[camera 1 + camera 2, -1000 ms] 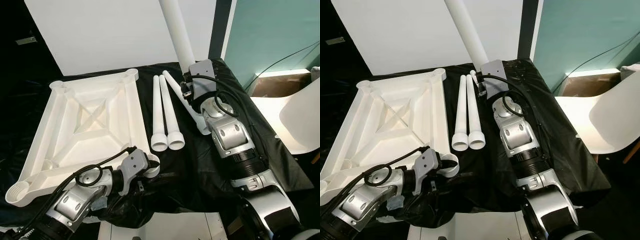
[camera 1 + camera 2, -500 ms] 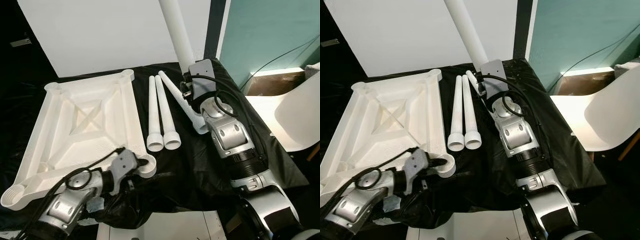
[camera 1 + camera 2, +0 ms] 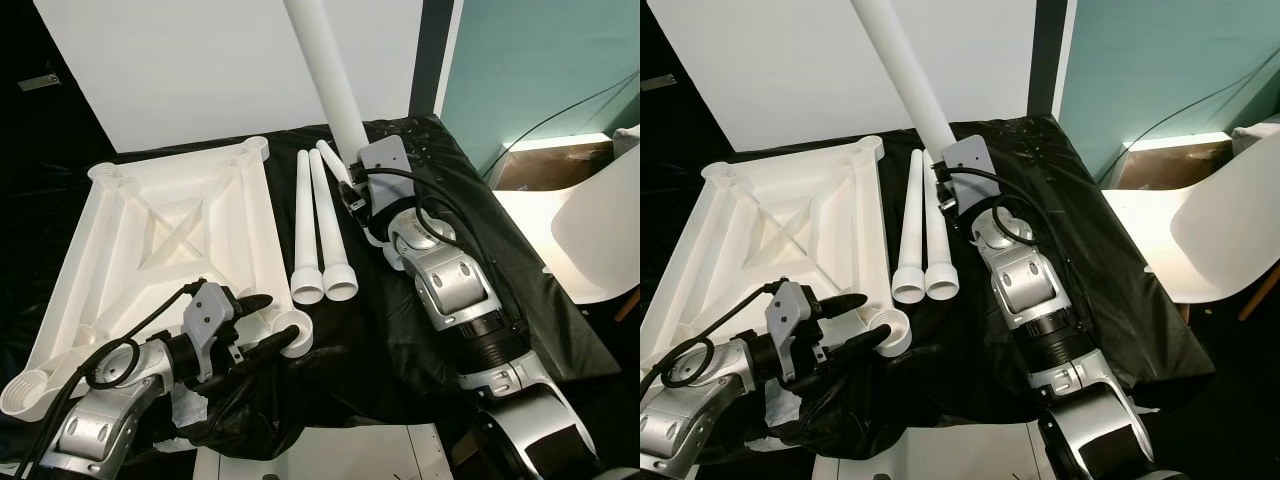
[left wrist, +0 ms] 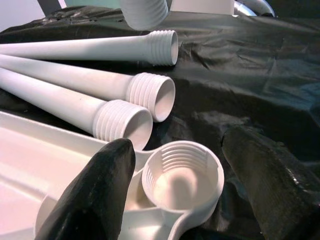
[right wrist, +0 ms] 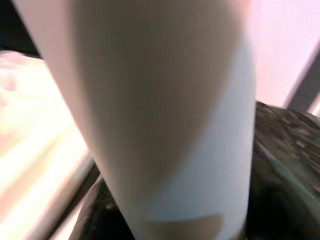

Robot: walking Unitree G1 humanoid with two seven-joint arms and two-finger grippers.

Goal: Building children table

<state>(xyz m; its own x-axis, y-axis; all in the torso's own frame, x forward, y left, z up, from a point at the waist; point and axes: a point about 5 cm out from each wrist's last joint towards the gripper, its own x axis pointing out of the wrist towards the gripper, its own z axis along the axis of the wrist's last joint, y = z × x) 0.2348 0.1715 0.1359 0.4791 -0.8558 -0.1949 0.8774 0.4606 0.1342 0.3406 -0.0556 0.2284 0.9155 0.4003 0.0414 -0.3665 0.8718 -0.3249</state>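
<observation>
Upturned white table panel (image 3: pixel 170 235) lies at 9 o'clock on the black-draped tabletop (image 3: pixel 450 180). Left gripper (image 3: pixel 268 322), jaws spread, brackets its near corner socket (image 4: pixel 182 172). Right gripper (image 3: pixel 355 185), jaws pinching a raised leg (image 3: pixel 322 70). Hollow plastic: likely light, stiff, slick; hold mid-shaft.

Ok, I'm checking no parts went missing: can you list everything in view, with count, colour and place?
Tabletop: one, white, upside down on the black cloth, threaded sockets at its corners.
Loose table legs: three, white, lying beside the tabletop, one partly behind the right arm.
Held table leg: one, white, raised in the right gripper.
Black cloth: one, covering the work surface.
Chair: one, white, at the robot's right.
White panel: one, behind the cloth.
Left gripper: open, fingers either side of the near corner socket.
Right gripper: shut on the held table leg.
</observation>
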